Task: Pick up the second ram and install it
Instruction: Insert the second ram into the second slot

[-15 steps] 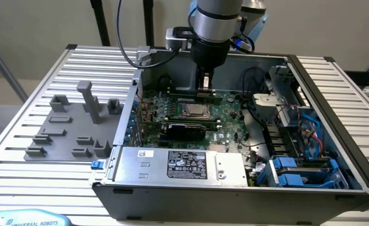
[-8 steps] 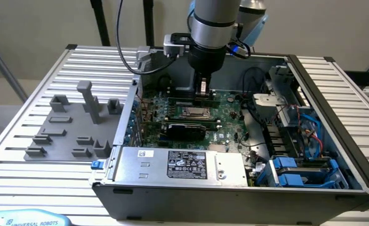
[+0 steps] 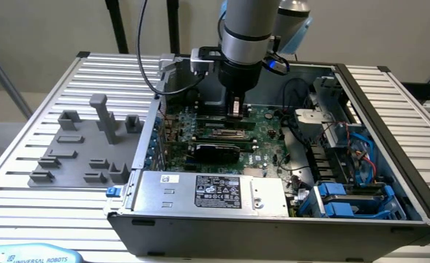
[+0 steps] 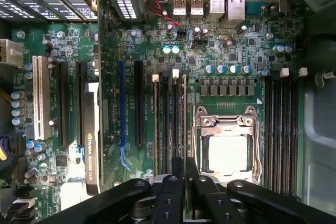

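Wrist view: the gripper [image 4: 184, 174] is clenched on the second ram [image 4: 184, 124], seen edge-on, its long axis running 12 to 6 o'clock along the memory slots [image 4: 170, 124]; the graphics card [image 4: 92, 145] at 9 o'clock reads "NVIDIA QUADRO".

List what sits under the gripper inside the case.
Under the gripper lies the motherboard: long black memory slots and the CPU socket. The gripper's own body covers the board directly beneath it.
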`<state>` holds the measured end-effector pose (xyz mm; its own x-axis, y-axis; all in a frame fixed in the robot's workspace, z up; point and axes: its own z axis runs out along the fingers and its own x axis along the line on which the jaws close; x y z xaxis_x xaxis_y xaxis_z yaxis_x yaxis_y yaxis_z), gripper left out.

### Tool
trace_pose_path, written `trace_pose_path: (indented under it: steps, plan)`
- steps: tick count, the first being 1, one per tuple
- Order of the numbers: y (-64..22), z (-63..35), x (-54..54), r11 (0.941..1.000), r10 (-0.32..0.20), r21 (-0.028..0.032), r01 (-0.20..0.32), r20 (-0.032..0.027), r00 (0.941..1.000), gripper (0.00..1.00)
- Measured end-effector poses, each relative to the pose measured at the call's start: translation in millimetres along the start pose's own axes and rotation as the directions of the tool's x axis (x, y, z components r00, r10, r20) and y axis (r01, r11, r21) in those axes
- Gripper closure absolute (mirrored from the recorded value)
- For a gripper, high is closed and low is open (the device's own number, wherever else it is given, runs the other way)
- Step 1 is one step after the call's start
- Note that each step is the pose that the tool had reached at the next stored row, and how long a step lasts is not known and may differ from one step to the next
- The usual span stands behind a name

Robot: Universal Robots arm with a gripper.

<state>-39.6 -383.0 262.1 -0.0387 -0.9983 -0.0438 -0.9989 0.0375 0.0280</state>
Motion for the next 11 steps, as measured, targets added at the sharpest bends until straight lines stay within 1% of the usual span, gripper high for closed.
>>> trace_pose_path:
  steps: [11]
  plan:
    - [0.7, 20.0, 0.6, 1.0, 0.0, 0.0031, 0.0, 0.0, 1.0, 0.87]
